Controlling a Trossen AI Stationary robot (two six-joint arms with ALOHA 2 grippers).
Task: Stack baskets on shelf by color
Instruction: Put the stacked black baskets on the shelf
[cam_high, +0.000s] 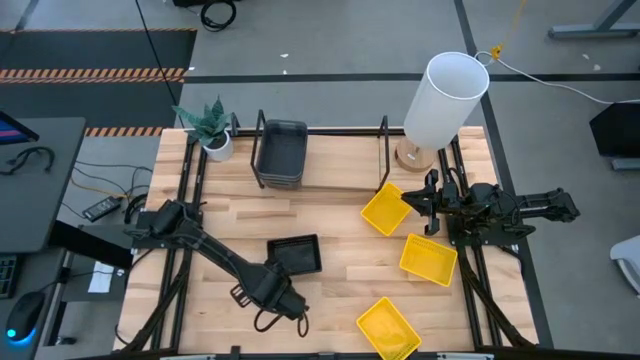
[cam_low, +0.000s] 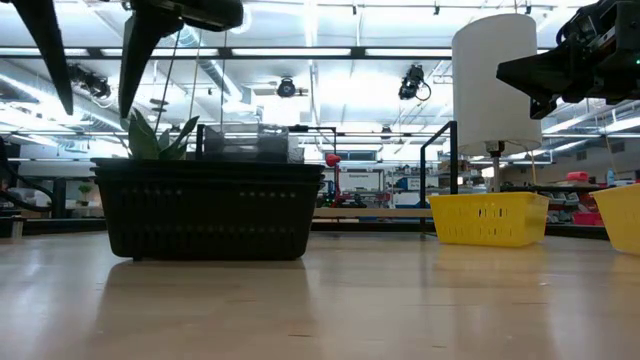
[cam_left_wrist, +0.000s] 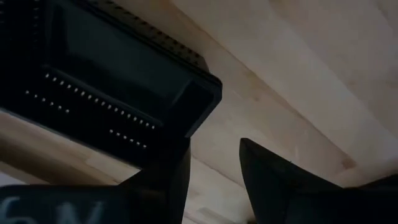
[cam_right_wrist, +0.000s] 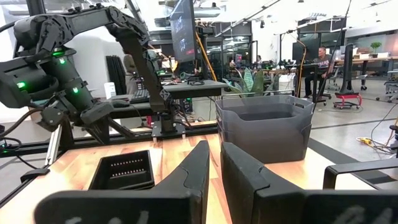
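A black mesh basket (cam_high: 295, 255) stands on the table's near middle, also in the low view (cam_low: 210, 210). My left gripper (cam_high: 287, 302) hangs open above the table just near of it, close to one corner (cam_left_wrist: 199, 93), fingers pointing down (cam_low: 95, 60). Dark grey baskets (cam_high: 281, 152) sit nested on the left end of the black wire shelf (cam_high: 385, 140) at the far edge. Three yellow baskets (cam_high: 385, 211) (cam_high: 428, 258) (cam_high: 388, 328) lie on the right half. My right gripper (cam_high: 420, 200) is shut and raised beside the farthest yellow basket, facing the grey stack (cam_right_wrist: 264, 127).
A tall white cylinder (cam_high: 445, 95) stands on a wooden base at the far right corner, next to the shelf's right end. A small potted plant (cam_high: 212, 128) is at the far left corner. Bare wood lies between the black basket and the shelf.
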